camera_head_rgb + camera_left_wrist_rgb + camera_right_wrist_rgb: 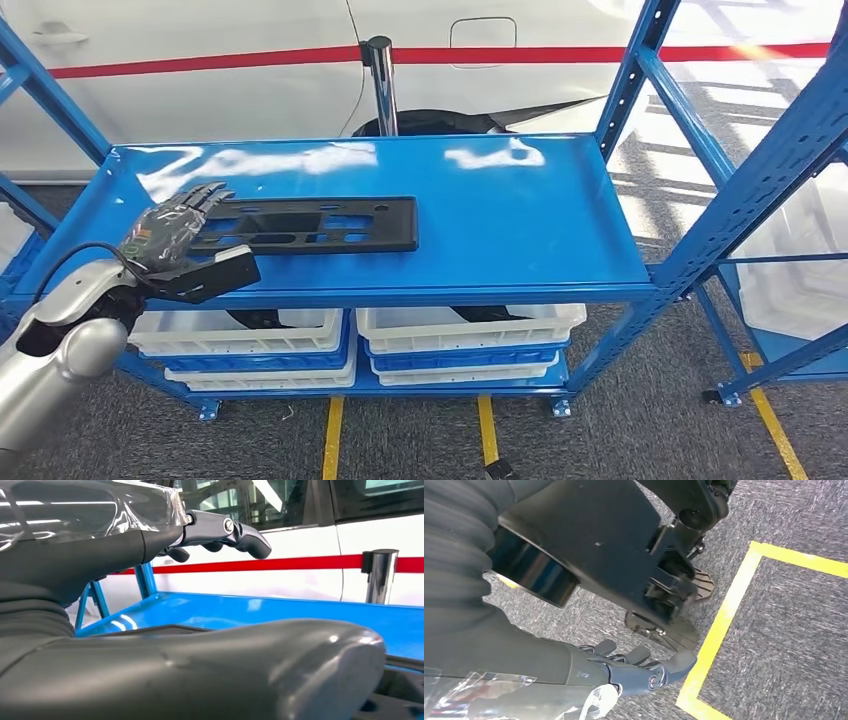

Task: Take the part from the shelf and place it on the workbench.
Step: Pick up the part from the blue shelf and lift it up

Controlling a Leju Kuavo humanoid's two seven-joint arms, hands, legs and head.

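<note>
One flat black part [300,224] lay on the left half of the blue shelf [520,215], the left hand [178,236] over its left end with fingers outstretched and gripping nothing, while the right hand [634,667] hung above grey carpet [784,630], fingers loosely apart and empty.

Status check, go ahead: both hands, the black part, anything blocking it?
Left hand open over the black part's end, fingers above, thumb below. Right hand open, hanging over the floor. Part flat on the blue shelf, nothing blocking.
</note>
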